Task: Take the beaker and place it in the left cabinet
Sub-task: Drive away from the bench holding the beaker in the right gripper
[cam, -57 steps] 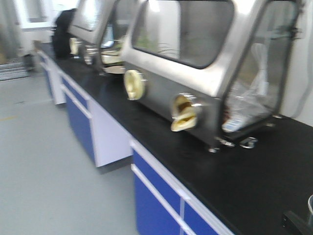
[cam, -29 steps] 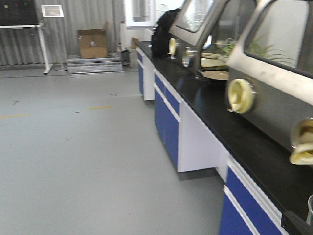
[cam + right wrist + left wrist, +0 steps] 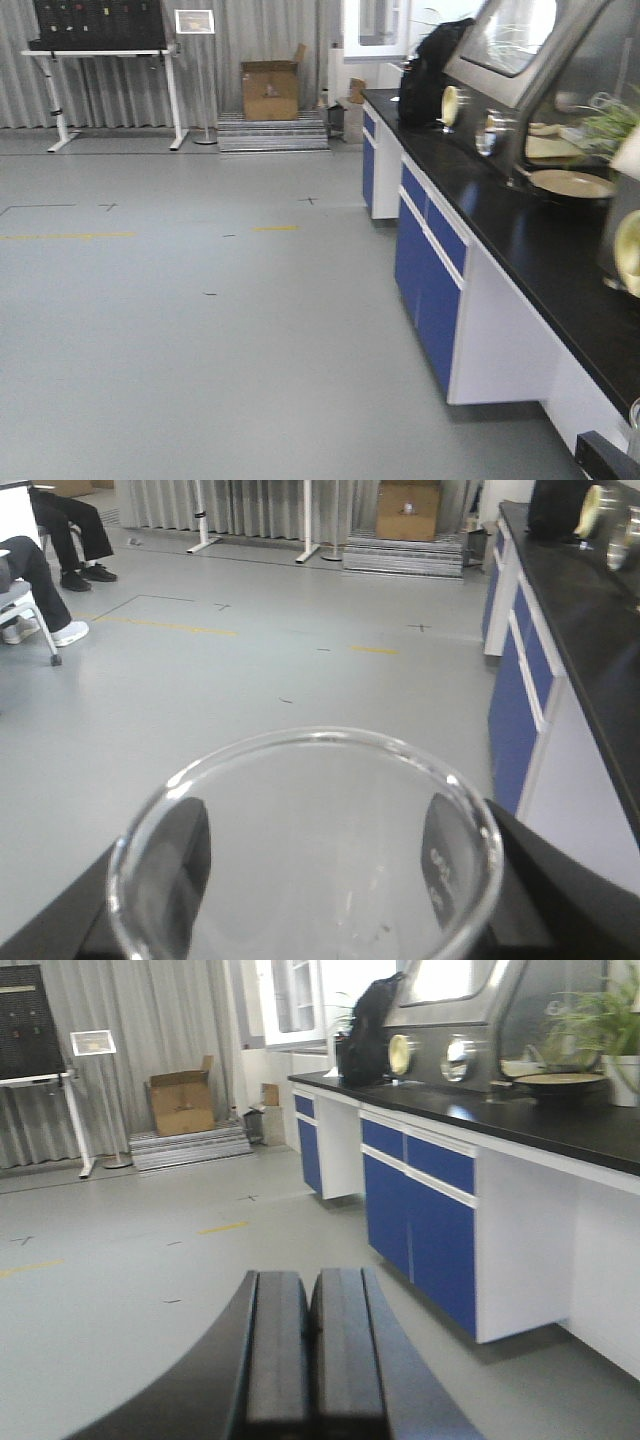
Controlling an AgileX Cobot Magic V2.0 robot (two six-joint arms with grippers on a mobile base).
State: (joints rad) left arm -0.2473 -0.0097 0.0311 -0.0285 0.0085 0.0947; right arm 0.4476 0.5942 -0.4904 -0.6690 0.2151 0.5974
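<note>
Stretching wide, the grey floor (image 3: 200, 330) gives open room left of the black-topped bench (image 3: 540, 250), whose straight front edge runs along the right above blue cupboards (image 3: 430, 270). A cardboard box (image 3: 270, 90) sits by the far curtain. The right gripper (image 3: 310, 880) clamps the beaker (image 3: 305, 850), rim up, over the floor. The left gripper (image 3: 310, 1330) has its fingers pressed together.

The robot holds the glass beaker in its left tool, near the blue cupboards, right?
No: the beaker is in the right tool, as the right wrist view shows. The left tool is shut and empty. The cupboards are blue.
</note>
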